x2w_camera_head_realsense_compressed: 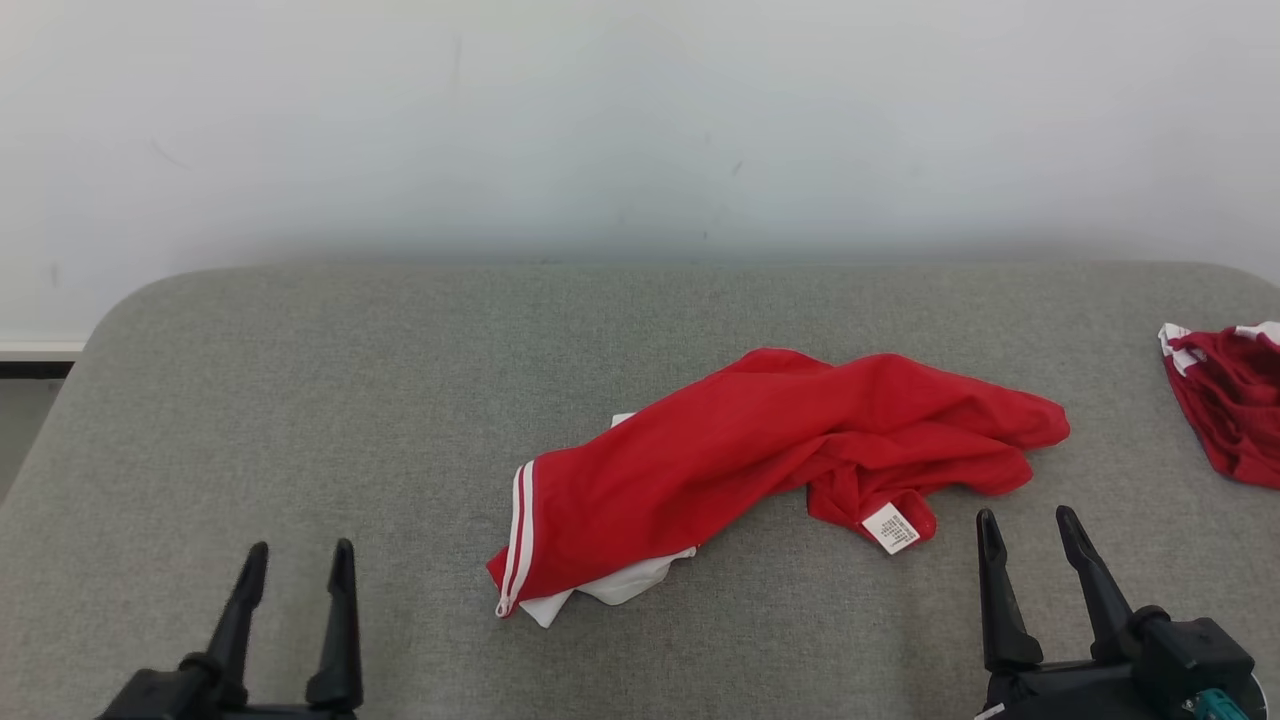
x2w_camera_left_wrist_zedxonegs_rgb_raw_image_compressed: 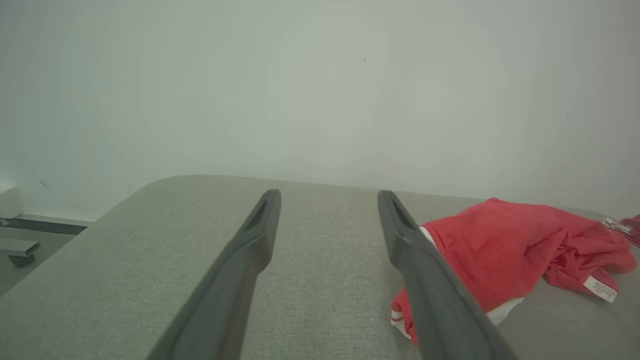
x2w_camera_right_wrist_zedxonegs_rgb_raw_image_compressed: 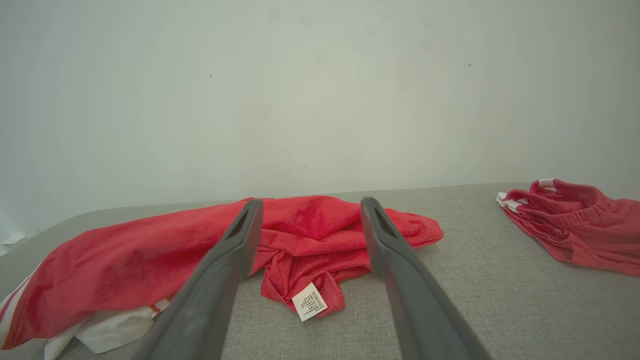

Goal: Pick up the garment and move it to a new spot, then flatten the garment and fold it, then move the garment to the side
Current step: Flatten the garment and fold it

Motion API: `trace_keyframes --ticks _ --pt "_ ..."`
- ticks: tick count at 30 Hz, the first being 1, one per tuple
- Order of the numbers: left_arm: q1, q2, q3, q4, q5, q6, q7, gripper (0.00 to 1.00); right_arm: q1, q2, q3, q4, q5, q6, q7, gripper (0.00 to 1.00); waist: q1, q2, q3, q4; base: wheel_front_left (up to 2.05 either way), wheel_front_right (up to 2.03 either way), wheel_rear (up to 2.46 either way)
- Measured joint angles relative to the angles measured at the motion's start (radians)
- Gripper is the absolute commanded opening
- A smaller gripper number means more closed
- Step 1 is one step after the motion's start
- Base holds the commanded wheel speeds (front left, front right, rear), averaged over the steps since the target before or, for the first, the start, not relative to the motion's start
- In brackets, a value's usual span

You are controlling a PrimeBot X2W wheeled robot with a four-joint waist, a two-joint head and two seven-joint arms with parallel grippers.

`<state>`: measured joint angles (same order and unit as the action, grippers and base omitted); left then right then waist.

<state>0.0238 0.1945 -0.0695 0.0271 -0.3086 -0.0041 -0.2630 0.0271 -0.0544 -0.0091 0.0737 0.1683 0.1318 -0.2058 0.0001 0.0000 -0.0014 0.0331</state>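
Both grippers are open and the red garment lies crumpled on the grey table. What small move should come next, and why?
Probably the left gripper should ease right and down toward the red garment's white-striped end. It and the right gripper stand open and empty, the garment lies crumpled and untouched, and that end lies nearest the left gripper.

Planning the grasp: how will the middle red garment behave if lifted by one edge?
Likely floppy: the garment lies in soft crumpled folds, so it should drape and hang. Probably light; the fabric looks thin. The label end may dangle.
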Motion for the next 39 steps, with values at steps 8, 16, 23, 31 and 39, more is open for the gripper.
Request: trace_keyframes --ticks 8,16,23,31,39 --pt "-0.022 -0.036 -0.091 0.117 0.018 -0.057 0.000 1.00 -0.017 0.001 -0.001 0.008 0.000 0.000 0.000 1.00 0.0000 0.0000 0.037 -0.012 0.00 0.00 0.00" --pt "-0.062 -0.084 -0.175 0.279 0.023 -0.094 0.000 1.00 -0.042 0.002 -0.006 0.017 -0.002 0.000 -0.005 1.00 0.0000 0.0000 0.077 -0.044 0.00 0.00 0.00" --pt "-0.121 -0.107 -0.200 0.396 0.018 -0.110 0.000 1.00 -0.062 0.001 -0.001 0.020 -0.003 0.000 -0.007 1.00 0.0000 0.0000 0.107 -0.078 0.00 0.00 0.00" --pt "-0.229 -0.120 -0.184 0.532 0.021 -0.119 0.000 1.00 -0.086 0.000 0.000 0.023 -0.003 0.000 -0.010 1.00 0.0001 0.0001 0.144 -0.111 0.00 0.00 0.00" --pt "-0.266 -0.126 -0.173 0.578 0.024 -0.121 -0.001 0.00 -0.089 -0.001 -0.011 0.039 -0.003 0.000 -0.021 1.00 0.0000 0.0001 0.155 -0.126 0.00 0.00 0.00"
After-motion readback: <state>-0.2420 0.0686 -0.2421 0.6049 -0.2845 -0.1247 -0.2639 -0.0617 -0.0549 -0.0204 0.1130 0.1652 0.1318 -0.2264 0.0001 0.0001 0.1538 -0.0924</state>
